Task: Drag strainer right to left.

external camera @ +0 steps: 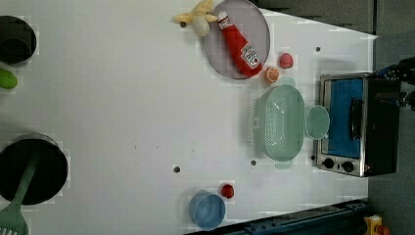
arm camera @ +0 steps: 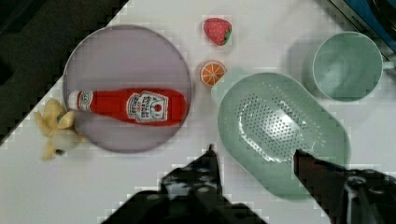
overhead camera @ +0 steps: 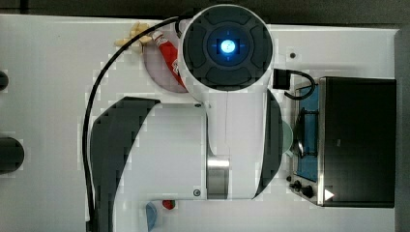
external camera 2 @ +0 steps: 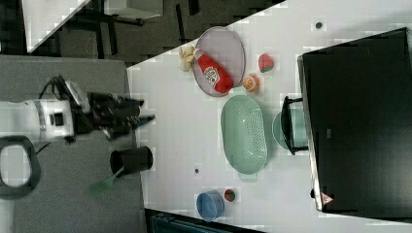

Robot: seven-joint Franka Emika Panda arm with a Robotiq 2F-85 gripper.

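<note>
The strainer (external camera: 280,122) is a pale green oval colander with a dotted bottom, lying on the white table beside a toy oven (external camera: 359,125). It also appears in the right view (external camera 2: 244,133) and the wrist view (arm camera: 280,126). My gripper (arm camera: 254,151) hovers well above it, open, with nothing between the fingers. From the wrist camera, one fingertip (arm camera: 210,151) lies over bare table just outside the strainer's rim and the other over its bowl. In the right view, the gripper (external camera 2: 145,111) is far off at the right view's left.
A green cup (external camera: 317,122) stands between strainer and oven. A grey-purple plate (external camera: 254,19) holds a ketchup bottle (external camera: 241,45); an orange slice (external camera: 271,75) and strawberry (external camera: 286,60) lie close by. A blue bowl (external camera: 207,210) and black pot (external camera: 29,169) sit farther off.
</note>
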